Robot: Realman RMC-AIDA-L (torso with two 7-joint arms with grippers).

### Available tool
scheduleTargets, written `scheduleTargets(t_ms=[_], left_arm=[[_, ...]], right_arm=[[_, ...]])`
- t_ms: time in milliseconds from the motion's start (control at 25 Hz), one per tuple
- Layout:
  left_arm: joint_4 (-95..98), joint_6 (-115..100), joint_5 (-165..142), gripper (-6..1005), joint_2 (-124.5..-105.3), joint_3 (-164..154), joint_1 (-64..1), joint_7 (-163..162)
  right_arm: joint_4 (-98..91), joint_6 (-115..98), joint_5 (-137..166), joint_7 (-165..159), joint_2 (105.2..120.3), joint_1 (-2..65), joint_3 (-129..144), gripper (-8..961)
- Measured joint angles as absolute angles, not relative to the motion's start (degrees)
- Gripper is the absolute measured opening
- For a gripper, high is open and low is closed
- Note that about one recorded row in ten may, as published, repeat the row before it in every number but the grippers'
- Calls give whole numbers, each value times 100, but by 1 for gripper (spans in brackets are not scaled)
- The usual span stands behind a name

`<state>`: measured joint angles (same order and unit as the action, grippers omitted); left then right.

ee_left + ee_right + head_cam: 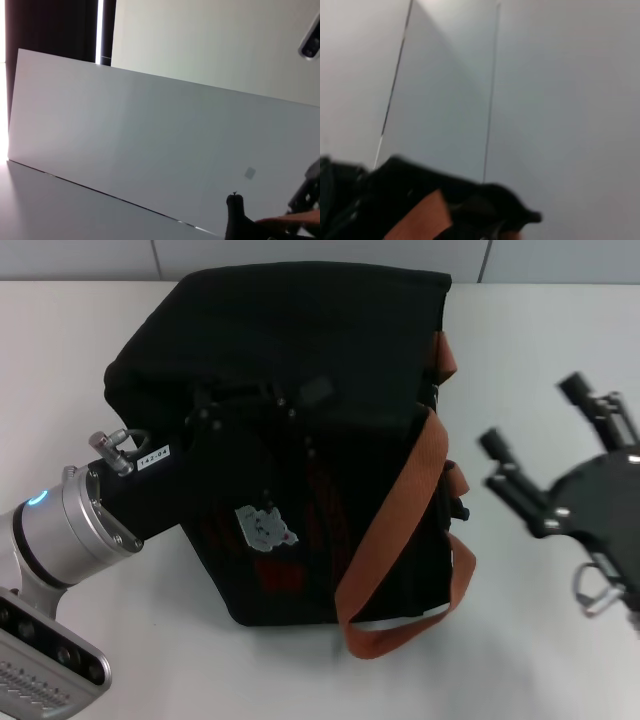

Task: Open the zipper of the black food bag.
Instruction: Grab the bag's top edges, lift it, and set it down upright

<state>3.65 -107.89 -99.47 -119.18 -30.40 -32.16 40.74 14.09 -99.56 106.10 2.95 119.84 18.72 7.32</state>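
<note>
Fabric is what we deal with here: the black food bag (pixel 300 390) sits in the middle of the white surface (pixel 60 360), a soft boxy tote that we judge light and floppy, likely to sag or slide if pulled without a counter-hold. Its orange-brown straps (pixel 400 510) drape loosely down the side nearer our right arm, and a small bear patch (pixel 266 527) marks the front panel. Our left gripper (pixel 245 405) is buried against the dark top of the bag, black on black, so we cannot tell whether its fingers are spread or pinching anything. Our right gripper (pixel 525 465) hovers just beside the bag on the strap side, apart from it, with its fingers (pixel 497 445) spread. We cannot pick out the zipper or its pull tab against the dark cloth; we judge it runs along the top rim near the left gripper. The tab would be the place to pinch, small and hard, probably slippery, while the other gripper steadies the rim or a strap so the soft wall does not buckle along the track.
</note>
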Motion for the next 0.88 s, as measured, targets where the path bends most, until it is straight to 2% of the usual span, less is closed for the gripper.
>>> scheduleTargets(t_ms=[400, 880], left_arm=[[307, -10775, -9949, 106, -11918, -3042, -3225, 4096], [282, -10775, -9948, 106, -11918, -3040, -3235, 4096]], right_arm=[[1813, -9217, 10613, 1185, 11988, 2219, 797, 839], [2193, -9039, 10580, 2370, 11989, 2331, 486, 839]])
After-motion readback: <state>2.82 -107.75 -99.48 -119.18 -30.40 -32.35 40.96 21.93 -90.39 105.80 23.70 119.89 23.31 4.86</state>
